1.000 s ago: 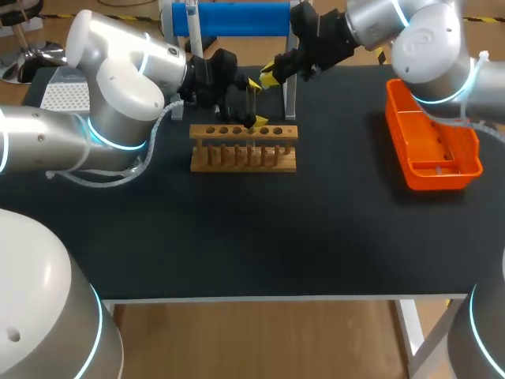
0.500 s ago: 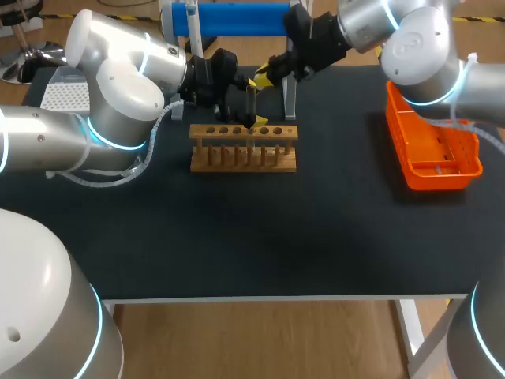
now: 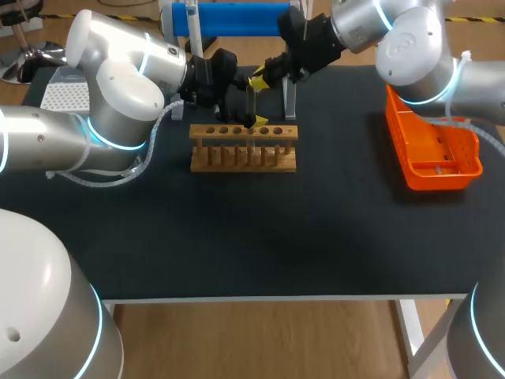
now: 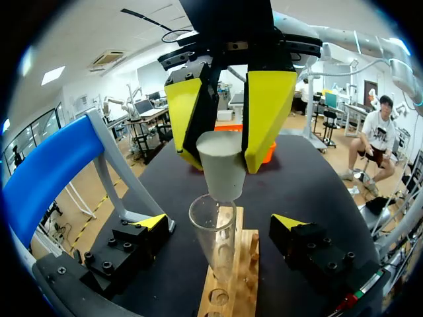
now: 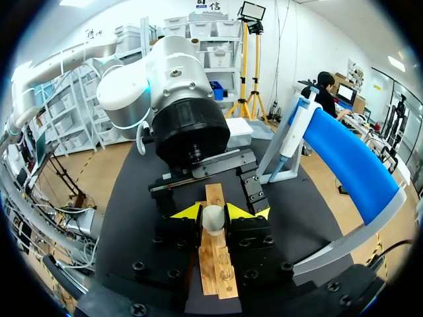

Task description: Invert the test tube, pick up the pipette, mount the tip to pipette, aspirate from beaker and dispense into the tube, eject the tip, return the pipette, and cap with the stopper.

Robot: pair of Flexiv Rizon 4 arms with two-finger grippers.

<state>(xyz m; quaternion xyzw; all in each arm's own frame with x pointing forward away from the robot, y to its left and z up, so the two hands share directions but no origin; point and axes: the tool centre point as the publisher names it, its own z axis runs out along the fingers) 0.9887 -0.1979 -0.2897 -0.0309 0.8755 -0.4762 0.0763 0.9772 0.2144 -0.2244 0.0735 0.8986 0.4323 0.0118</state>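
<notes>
**Stopper held just above the tube mouth**

The right end effector is clamped on the pale, tapered stopper, one yellow finger pressing on each side of it. In the left wrist view the stopper's narrow end points down and sits right at the open rim of the test tube; whether it touches the rim or sits a little inside it cannot be told.

The test tube stands upright, mouth up, in a hole of the wooden rack. It lies directly below the right end effector and between the fingers of the left end effector. Those left fingers are spread wide, one on each side of the tube, with bare gaps showing between the glass and each yellow tip, so they grip nothing. The rack runs out ahead of the left end effector and passes under both sets of fingers.

In the right wrist view the left arm's wrist faces the right end effector from straight ahead, and the stopper hides only part of the tube from that camera.

The pipette hangs on the blue-barred stand, off to one side of the right end effector and beyond the rack. In the head view an orange tray rests on the black counter, well apart from both end effectors, on the right arm's side
</notes>
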